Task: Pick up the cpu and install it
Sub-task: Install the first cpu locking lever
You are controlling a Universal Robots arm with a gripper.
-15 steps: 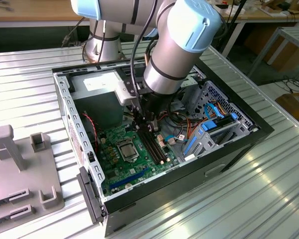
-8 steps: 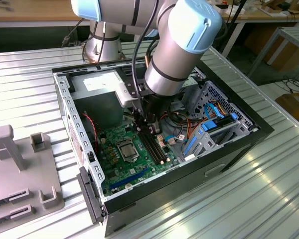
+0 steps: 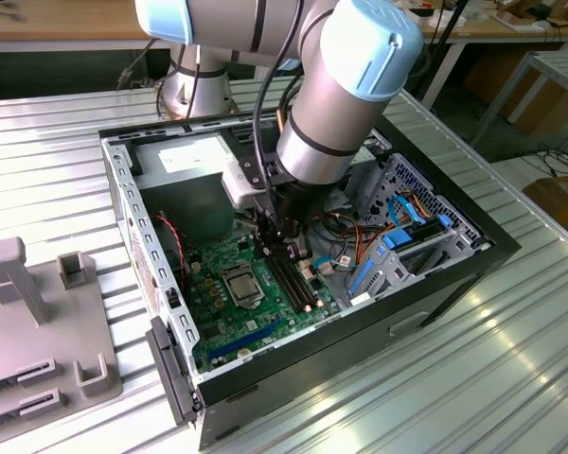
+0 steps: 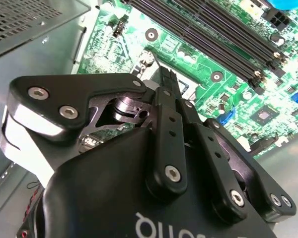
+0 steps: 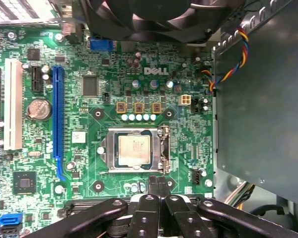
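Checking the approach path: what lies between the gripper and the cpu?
In the first wrist view, only the socket frame's edge and bare motherboard separate the gripper from the cpu.

— What sort of premises was this?
— A robotics lab or workshop. An opened computer case (image 3: 303,284) sat on a ribbed metal counter (image 3: 473,359), with grey fixtures (image 3: 38,312), wooden workbenches (image 3: 66,19) and loose cables (image 3: 559,156) behind.

Gripper (image 4: 164,82) tips hide part of socket frame (image 4: 186,91); fan (image 5: 149,20) cut off by edge.
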